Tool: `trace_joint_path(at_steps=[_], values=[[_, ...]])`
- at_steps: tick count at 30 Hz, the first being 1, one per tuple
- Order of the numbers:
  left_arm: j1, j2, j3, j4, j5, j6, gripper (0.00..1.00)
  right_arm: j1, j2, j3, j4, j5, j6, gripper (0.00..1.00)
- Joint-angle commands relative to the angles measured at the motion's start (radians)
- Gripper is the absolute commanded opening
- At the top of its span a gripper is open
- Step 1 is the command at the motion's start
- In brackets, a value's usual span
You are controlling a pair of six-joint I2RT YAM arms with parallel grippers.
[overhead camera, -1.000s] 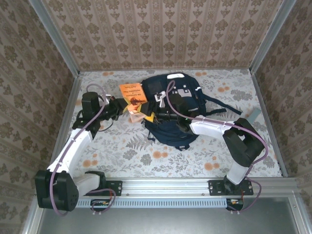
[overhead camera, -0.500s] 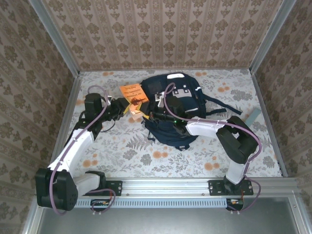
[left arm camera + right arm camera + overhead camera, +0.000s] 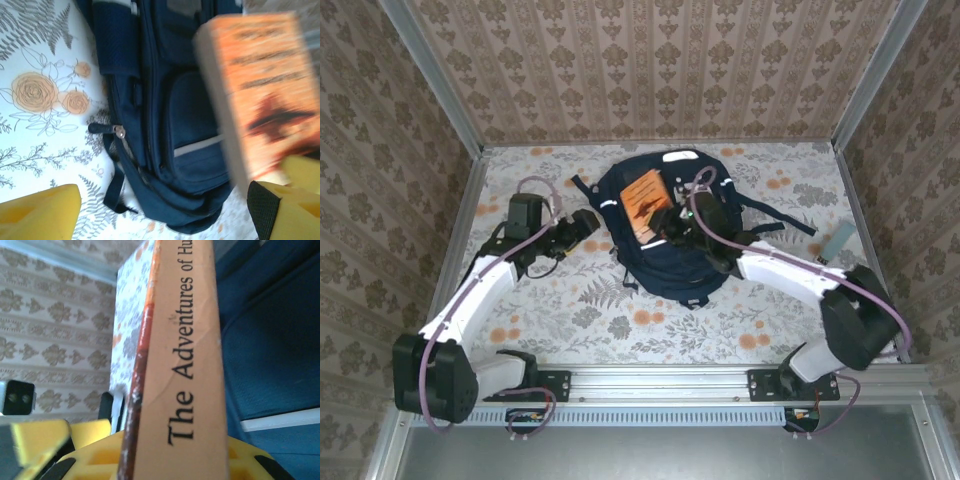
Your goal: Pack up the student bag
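Observation:
The student bag (image 3: 665, 255), navy with a white stripe, lies in the middle of the table. An orange paperback book (image 3: 644, 191) is held above the bag's upper half, with my right gripper (image 3: 670, 214) shut on it. In the right wrist view the book's spine (image 3: 192, 355) stands between the yellow jaws of the right gripper (image 3: 175, 457), with the bag's fabric (image 3: 272, 350) behind it. My left gripper (image 3: 588, 223) stands open just left of the bag and holds nothing. In its own view the left gripper (image 3: 162, 212) frames the bag (image 3: 170, 115), with the book (image 3: 262, 85) at the upper right.
A small grey-blue flat object (image 3: 839, 238) lies near the right wall. The bag's dark straps (image 3: 775, 215) trail to the right. Patterned walls and metal posts close in the table on three sides. Bare flowered tabletop (image 3: 620, 315) lies in front of the bag.
The left gripper opened, let go of the orange book and stayed about where it was. The right gripper shut on the book and carried it up over the bag.

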Motion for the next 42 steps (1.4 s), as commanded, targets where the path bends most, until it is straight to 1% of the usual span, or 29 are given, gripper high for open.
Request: trace_joint_path(at_steps=[1, 3, 4, 8, 11, 12, 14, 18, 19, 25, 29, 34, 42], values=[[-0.093, 0.034, 0.103, -0.111, -0.110, 0.176, 0.88, -0.058, -0.147, -0.014, -0.171, 0.105, -0.157, 0.21], [-0.153, 0.067, 0.150, -0.138, -0.162, 0.233, 0.88, -0.092, -0.216, -0.039, -0.223, 0.126, -0.181, 0.22], [-0.203, 0.085, 0.171, -0.144, -0.183, 0.260, 0.88, -0.112, -0.253, -0.051, -0.256, 0.139, -0.188, 0.22], [-0.333, 0.149, 0.237, -0.140, -0.262, 0.377, 0.90, -0.197, -0.389, -0.099, -0.374, 0.170, -0.195, 0.22], [-0.417, 0.212, 0.293, -0.150, -0.309, 0.456, 0.99, -0.260, -0.488, -0.130, -0.453, 0.182, -0.192, 0.22], [-0.440, 0.233, 0.315, -0.154, -0.322, 0.480, 1.00, -0.277, -0.513, -0.137, -0.474, 0.183, -0.192, 0.22], [-0.492, 0.285, 0.364, -0.166, -0.352, 0.535, 1.00, -0.315, -0.565, -0.148, -0.523, 0.185, -0.189, 0.22], [-0.572, 0.405, 0.465, -0.196, -0.409, 0.623, 1.00, -0.365, -0.619, -0.153, -0.585, 0.177, -0.191, 0.22], [-0.588, 0.442, 0.496, -0.213, -0.425, 0.643, 0.98, -0.372, -0.627, -0.153, -0.598, 0.177, -0.191, 0.22], [-0.652, 0.659, 0.704, -0.361, -0.500, 0.731, 0.79, -0.400, -0.642, -0.156, -0.630, 0.155, -0.187, 0.22], [-0.676, 0.766, 0.796, -0.412, -0.545, 0.769, 0.71, -0.408, -0.649, -0.164, -0.645, 0.151, -0.180, 0.22], [-0.687, 0.857, 0.880, -0.460, -0.622, 0.794, 0.65, -0.414, -0.657, -0.178, -0.651, 0.143, -0.170, 0.23], [-0.691, 0.931, 0.924, -0.477, -0.699, 0.824, 0.61, -0.417, -0.659, -0.192, -0.652, 0.133, -0.161, 0.23]])
